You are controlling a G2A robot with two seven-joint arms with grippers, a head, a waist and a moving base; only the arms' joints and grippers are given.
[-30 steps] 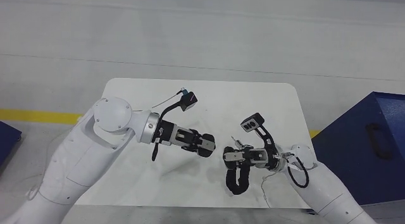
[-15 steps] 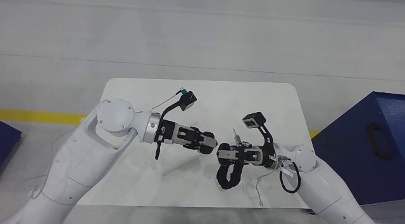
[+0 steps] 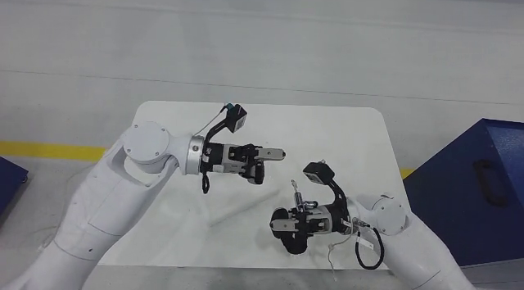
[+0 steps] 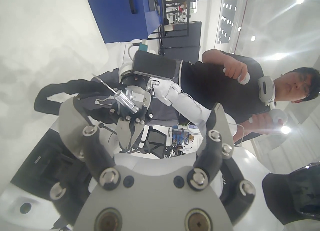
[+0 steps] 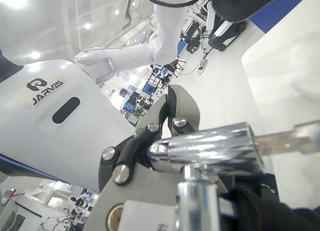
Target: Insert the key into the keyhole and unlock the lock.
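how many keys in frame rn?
1. The flat silver metal key sticks out of the chrome cylinder lock at the right gripper. Another may be hidden.

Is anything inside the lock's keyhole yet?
Yes: a flat metal key juts from the end of the chrome lock. The part of the key inside the lock body is covered, so how deep it sits cannot be seen.

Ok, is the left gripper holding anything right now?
No, the left gripper stands open, with nothing between its fingers.
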